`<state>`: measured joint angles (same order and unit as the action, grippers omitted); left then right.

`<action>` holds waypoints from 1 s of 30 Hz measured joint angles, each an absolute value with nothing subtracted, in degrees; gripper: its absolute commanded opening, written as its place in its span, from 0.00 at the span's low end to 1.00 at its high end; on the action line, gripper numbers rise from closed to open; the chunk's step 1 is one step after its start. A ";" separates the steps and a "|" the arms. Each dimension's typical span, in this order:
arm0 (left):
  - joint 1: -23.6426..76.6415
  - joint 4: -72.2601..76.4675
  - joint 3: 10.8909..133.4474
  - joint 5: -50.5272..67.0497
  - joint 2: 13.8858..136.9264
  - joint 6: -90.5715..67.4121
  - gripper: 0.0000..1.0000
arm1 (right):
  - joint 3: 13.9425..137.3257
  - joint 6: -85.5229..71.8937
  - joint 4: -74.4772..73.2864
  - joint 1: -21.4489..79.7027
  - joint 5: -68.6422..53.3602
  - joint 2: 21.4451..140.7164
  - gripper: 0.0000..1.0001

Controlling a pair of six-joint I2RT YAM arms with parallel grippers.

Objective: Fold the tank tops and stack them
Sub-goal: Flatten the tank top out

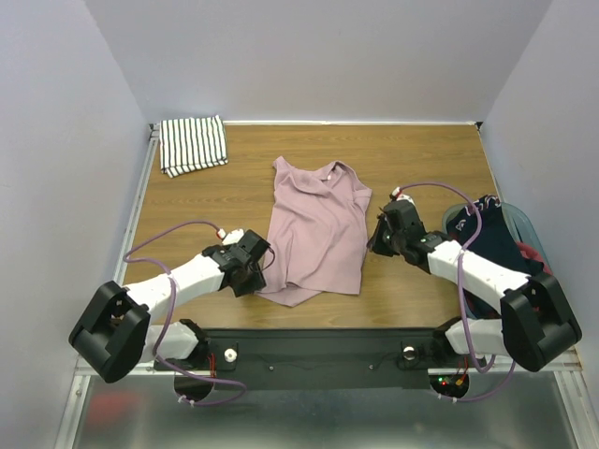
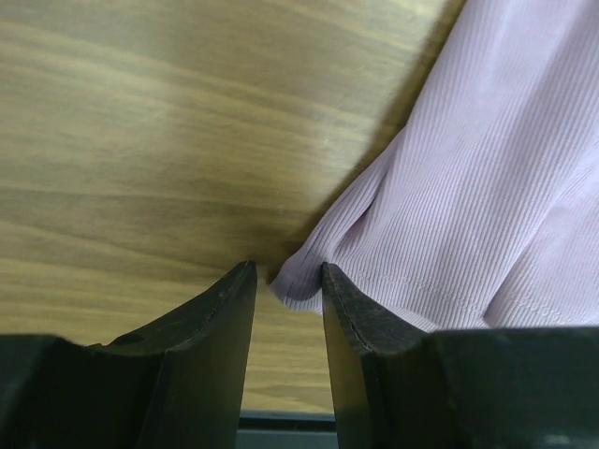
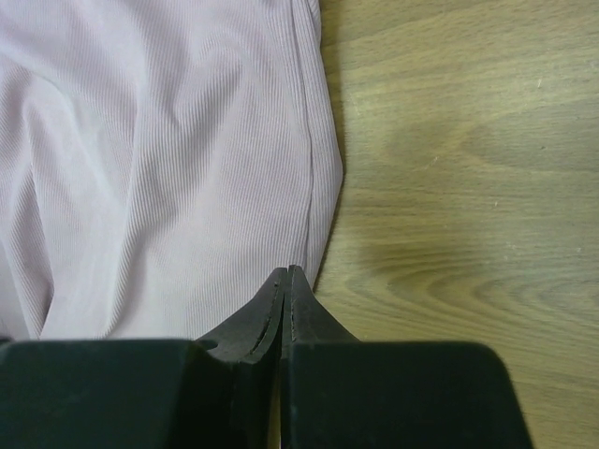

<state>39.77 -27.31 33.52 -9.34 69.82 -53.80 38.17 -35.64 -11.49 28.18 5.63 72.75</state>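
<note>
The dusty pink tank top point(image 1: 318, 229) lies spread flat mid-table, neckline toward the back. The striped tank top point(image 1: 193, 144) sits folded at the back left corner. My left gripper point(image 1: 257, 271) is low at the pink top's near left hem corner. In the left wrist view it point(image 2: 288, 281) stands open, and the corner of the pink cloth point(image 2: 487, 196) pokes between the fingertips without being pinched. My right gripper point(image 1: 377, 245) is at the pink top's right edge. In the right wrist view it point(image 3: 290, 273) is shut with nothing in it, tips over the side seam of the pink top point(image 3: 168, 168).
A grey-blue basket point(image 1: 522, 224) at the right edge holds a dark navy garment point(image 1: 489, 238) and a red one point(image 1: 530, 253). Bare wood point(image 1: 421, 159) lies between the pink top and the basket. Walls close in the table on three sides.
</note>
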 measured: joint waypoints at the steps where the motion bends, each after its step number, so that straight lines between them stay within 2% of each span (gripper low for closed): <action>1: 39.77 -28.10 33.52 -9.21 69.54 -54.13 0.46 | 38.06 -35.66 -11.49 28.18 5.50 72.75 0.00; 3: 39.77 -28.82 33.52 -9.19 69.28 -54.46 0.45 | 37.58 -35.77 -11.49 28.18 5.32 72.71 0.00; 7: 39.77 -29.02 33.52 -8.93 69.84 -54.52 0.33 | 37.08 -35.81 -11.46 28.18 4.91 72.64 0.00; 8: 39.75 -28.95 33.52 -8.91 70.06 -54.48 0.21 | 36.80 -35.81 -11.46 28.18 4.62 72.38 0.01; 11: 39.75 -28.23 33.54 -8.60 70.46 -54.50 0.00 | 35.73 -35.81 -11.38 28.18 3.53 71.18 0.05; 16: 39.75 -27.81 34.37 -8.19 70.76 -53.84 0.00 | 32.71 -36.05 -11.40 28.56 1.45 68.55 0.15; 23: 38.54 -28.27 40.75 -9.19 68.90 -52.53 0.00 | 29.47 -37.78 -11.03 32.97 0.08 67.94 0.36; 30: 35.22 -28.64 44.93 -10.61 66.24 -50.37 0.00 | 29.32 -39.86 -9.37 34.59 3.64 70.37 0.39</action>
